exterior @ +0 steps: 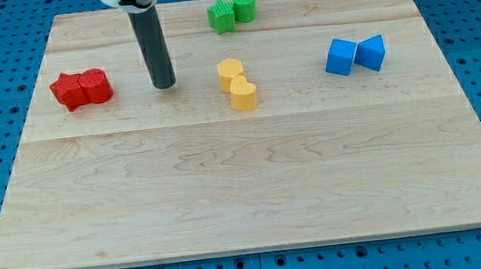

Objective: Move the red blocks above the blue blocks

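Observation:
Two red blocks touch each other at the view's left: a star-like red block [67, 91] and a red cylinder [96, 85] on its right. Two blue blocks touch at the view's right: a blue cube [340, 57] and a blue wedge-like block [371, 53]. My tip [164, 85] rests on the wooden board [245, 179], a short way right of the red cylinder and left of the yellow blocks, touching no block.
Two yellow blocks [236, 84] sit touching near the board's middle top. Two green blocks [232, 12] sit touching at the view's top. Blue pegboard surrounds the board.

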You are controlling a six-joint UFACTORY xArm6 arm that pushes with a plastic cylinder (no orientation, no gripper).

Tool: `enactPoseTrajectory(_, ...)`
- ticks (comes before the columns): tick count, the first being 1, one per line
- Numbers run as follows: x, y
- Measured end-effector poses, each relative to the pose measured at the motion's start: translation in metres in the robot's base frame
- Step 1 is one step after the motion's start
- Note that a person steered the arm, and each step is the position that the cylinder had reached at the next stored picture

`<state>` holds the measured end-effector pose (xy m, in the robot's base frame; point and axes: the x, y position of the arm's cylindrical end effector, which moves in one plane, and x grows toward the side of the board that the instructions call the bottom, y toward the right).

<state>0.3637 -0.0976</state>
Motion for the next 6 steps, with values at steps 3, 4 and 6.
enactPoseTrajectory(3, 0.049, 0.021)
enactPoseTrajectory(4, 0.089, -0.009)
enactPoseTrajectory(6, 0.102, -0.095)
